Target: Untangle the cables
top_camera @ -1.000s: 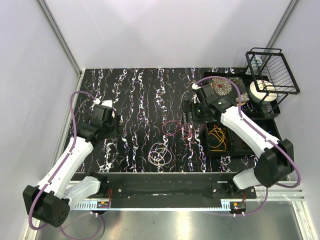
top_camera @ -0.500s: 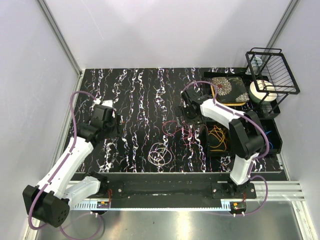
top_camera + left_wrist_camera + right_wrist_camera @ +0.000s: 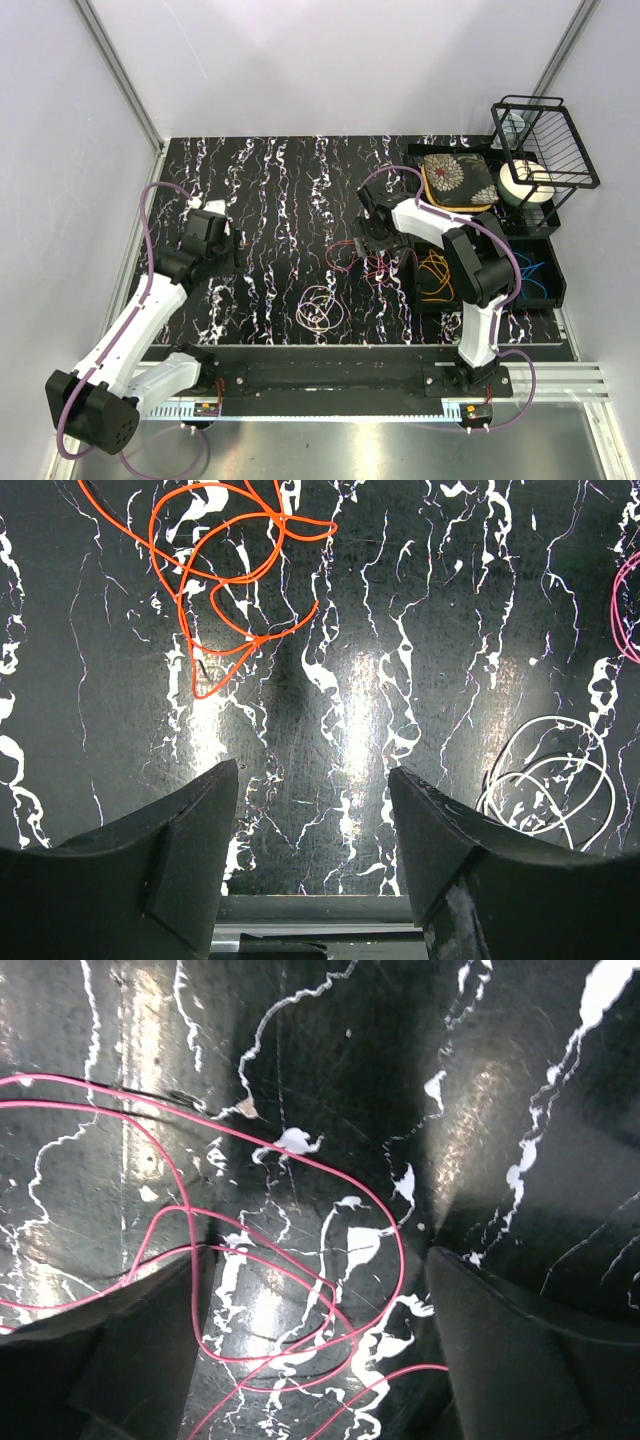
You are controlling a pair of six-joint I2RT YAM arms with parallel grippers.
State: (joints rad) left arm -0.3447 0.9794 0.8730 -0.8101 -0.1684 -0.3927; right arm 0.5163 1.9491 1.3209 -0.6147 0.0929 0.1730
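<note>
Your left pincer (image 3: 312,776): stood wide above the table (image 3: 350,630), holding nothing.
Your right pincer (image 3: 315,1260): stood wide, low over the red cable (image 3: 365,262) lying mid-table.
Pale cable (image 3: 318,308): lay coiled near the front edge.
Orange cable (image 3: 435,275): sat in the black bin (image 3: 412,300).

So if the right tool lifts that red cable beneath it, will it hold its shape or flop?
Probably flops: the red cable is thin and lies in loose, uneven loops. It likely weighs little. Its strands cross under the open right tool, so lifting one may drag others.
</note>
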